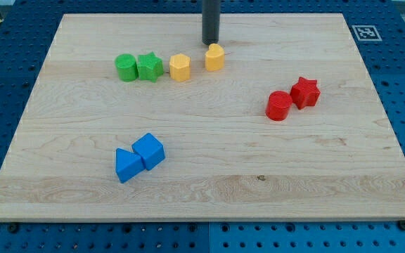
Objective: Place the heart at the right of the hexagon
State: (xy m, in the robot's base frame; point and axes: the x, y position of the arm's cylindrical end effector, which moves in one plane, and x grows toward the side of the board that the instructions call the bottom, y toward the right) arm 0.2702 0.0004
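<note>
The yellow heart stands near the view's top centre. The yellow hexagon is a short gap to its left and slightly lower in the view. My tip is just above the heart in the view, at or very near its top edge; I cannot tell whether it touches. The dark rod rises from there out of the view's top.
A green star and a green cylinder stand in a row left of the hexagon. A red cylinder and a red star touch at the right. A blue triangle and a blue cube touch at the lower left. The wooden board lies on a blue perforated table.
</note>
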